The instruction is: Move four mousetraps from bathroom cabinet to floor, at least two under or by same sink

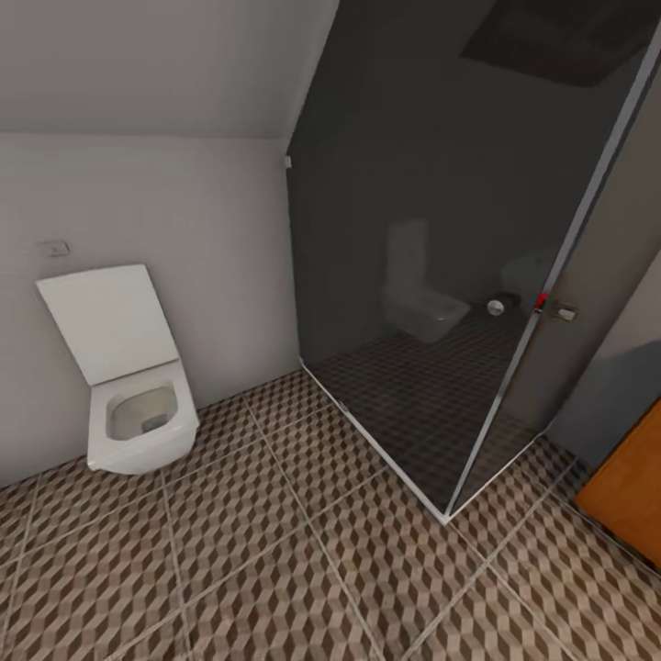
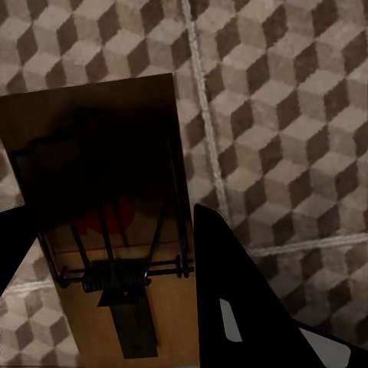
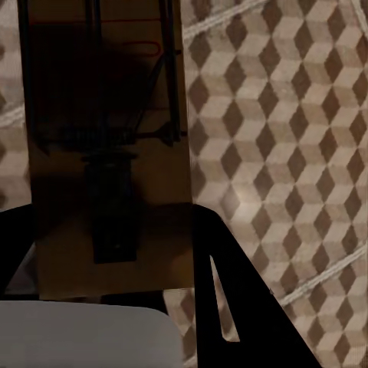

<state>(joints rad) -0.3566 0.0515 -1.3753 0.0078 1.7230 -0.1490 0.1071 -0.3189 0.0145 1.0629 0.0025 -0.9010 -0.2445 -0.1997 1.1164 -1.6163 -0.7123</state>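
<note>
Head view: a white wall-hung toilet (image 1: 128, 386) with its lid raised stands against the pale wall on the left. A dark glass shower enclosure (image 1: 431, 275) occupies the corner to the right, framed in thin metal. An orange-brown panel, apparently part of the cabinet (image 1: 633, 496), shows at the right edge. The bathroom floor (image 1: 275, 569) with its cube-pattern tiles runs across the foreground.

Left wrist view: one mousetrap (image 2: 115, 222) sits between the dark fingers (image 2: 238, 307) of the left gripper (image 2: 107, 299). The trap is a flat brown plate with wire bar, spring coil and a dark tab, and it reaches forward beyond the fingertips. One finger lies against the plate's edge on one side; the other finger shows only as a dark corner on the opposite side. The gripper is closed on the trap, held above the tiles with a grout line running behind it.

Right wrist view: a second mousetrap (image 3: 107, 146) is held the same way in the right gripper (image 3: 115, 253), plate projecting ahead of the fingers (image 3: 238, 307), wire and spring facing the camera. The fingers flank the plate's rear portion and clamp it. Cube-pattern tiles lie beyond. A pale grey body (image 3: 84, 333) shows just behind the trap; what it is cannot be told.
</note>
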